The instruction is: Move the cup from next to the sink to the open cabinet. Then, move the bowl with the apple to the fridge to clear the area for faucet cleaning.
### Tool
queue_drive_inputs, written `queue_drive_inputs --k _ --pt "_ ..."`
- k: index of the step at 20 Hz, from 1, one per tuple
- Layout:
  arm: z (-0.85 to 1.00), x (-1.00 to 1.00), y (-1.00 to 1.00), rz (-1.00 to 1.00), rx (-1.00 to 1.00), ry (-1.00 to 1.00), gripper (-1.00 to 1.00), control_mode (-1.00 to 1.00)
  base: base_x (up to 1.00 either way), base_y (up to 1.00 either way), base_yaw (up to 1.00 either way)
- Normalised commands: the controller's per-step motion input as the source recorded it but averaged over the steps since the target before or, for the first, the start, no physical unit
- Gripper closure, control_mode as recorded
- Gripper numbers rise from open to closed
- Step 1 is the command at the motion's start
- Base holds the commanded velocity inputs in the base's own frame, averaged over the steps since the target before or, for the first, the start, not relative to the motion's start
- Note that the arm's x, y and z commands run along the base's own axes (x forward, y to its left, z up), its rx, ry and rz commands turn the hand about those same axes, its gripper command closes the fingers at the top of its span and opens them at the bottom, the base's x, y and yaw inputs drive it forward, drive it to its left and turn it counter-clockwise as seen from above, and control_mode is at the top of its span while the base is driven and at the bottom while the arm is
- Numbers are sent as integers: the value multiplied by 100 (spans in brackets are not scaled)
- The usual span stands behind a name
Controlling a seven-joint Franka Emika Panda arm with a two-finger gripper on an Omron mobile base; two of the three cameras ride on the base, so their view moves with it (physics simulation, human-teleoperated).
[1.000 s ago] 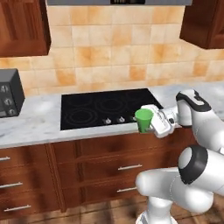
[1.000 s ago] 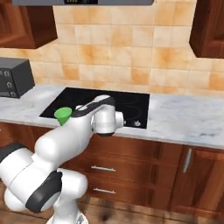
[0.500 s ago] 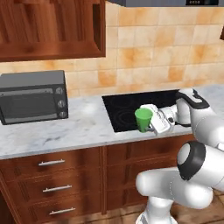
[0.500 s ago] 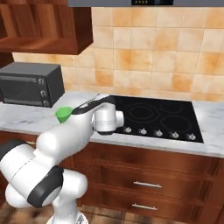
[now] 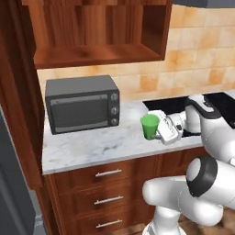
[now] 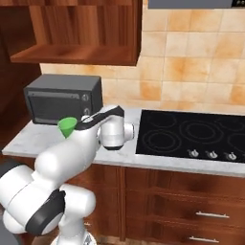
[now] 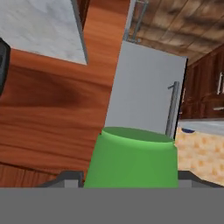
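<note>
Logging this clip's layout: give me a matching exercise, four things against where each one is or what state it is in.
Things:
1. cup
2. microwave
3. open cabinet
4. cooktop

Places or states:
A. set into the counter, right of the arm in the right base view
B. on the wall above the microwave, shelf bare
C. held in the end effector above the counter
D. standing on the marble counter under the open shelf

Pairs: 1-C, 2-D, 3-B, 4-A
</note>
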Motion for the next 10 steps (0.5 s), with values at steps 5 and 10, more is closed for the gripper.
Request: queue_drive_inputs --k 5,10 --pt "0 0 0 0 0 0 100 100 82 33 -8" --pt "0 0 0 0 0 0 100 100 89 9 -12"
